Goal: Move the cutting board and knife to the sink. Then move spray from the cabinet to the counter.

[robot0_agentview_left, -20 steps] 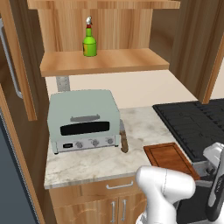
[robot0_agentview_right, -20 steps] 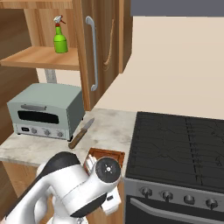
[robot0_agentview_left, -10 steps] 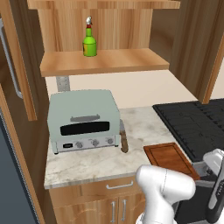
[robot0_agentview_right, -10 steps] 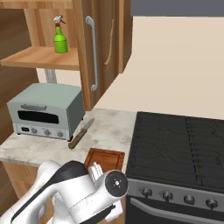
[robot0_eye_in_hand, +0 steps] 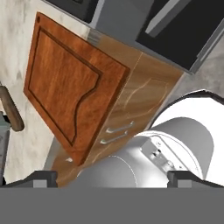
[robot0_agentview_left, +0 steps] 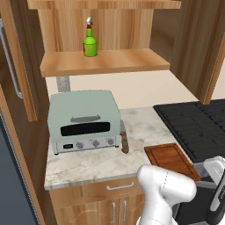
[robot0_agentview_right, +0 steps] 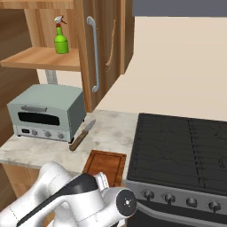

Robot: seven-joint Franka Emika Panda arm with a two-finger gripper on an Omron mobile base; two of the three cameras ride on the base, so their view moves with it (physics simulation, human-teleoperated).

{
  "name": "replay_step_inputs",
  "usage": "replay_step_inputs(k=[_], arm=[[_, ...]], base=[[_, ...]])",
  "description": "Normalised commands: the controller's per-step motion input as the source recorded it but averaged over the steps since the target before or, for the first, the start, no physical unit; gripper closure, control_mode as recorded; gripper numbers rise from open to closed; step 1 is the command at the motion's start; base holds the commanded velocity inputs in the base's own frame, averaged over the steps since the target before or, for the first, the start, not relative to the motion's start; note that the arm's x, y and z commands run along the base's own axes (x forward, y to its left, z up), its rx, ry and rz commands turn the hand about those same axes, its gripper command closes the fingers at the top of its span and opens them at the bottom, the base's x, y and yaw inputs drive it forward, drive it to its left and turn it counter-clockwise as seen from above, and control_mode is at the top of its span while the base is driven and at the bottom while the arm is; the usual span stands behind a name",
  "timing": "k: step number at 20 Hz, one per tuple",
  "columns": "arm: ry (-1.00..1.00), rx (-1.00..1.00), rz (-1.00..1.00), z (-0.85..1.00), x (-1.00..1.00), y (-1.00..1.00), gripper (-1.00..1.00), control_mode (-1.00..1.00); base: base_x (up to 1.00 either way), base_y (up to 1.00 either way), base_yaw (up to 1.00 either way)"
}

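Marbled counter (robot0_agentview_left: pixel 145 127) carries the cutting board (robot0_eye_in_hand: pixel 65 83) at its front edge beside the stove (robot0_agentview_right: pixel 181 146), knife (robot0_agentview_right: pixel 82 135) by the toaster oven (robot0_agentview_left: pixel 83 121). Spray (robot0_agentview_left: pixel 90 43) on cabinet (robot0_agentview_right: pixel 104 40) shelf. End effector (robot0_eye_in_hand: pixel 111 178) fully open, empty, fingertips (robot0_eye_in_hand: pixel 41 178) in front of the board.

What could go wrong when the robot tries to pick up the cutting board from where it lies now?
1. The cutting board lies flat at the counter's front edge, beside the stove; a push might slide it off.
2. The knife lies close behind it, by the toaster oven; a wide swing may knock it.
3. The open gripper is low, so the arm could strike the drawer fronts.
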Motion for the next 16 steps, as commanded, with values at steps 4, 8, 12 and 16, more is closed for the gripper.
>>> replay_step_inputs(k=[4,8,12,16], arm=[[-0.04,0.06,-0.02,-0.25,0.22,0.04,-1.00,-1.00],[-0.09,0.13,-0.02,-0.18,0.21,0.00,-1.00,-1.00],[-0.04,0.14,-0.01,-0.14,0.17,-0.02,-1.00,-1.00],[-0.06,0.15,-0.03,-0.20,0.07,-0.02,-1.00,-1.00]], base=[[0.00,0.00,0.00],[0.00,0.00,0.00],[0.00,0.00,0.00],[0.00,0.00,0.00]])
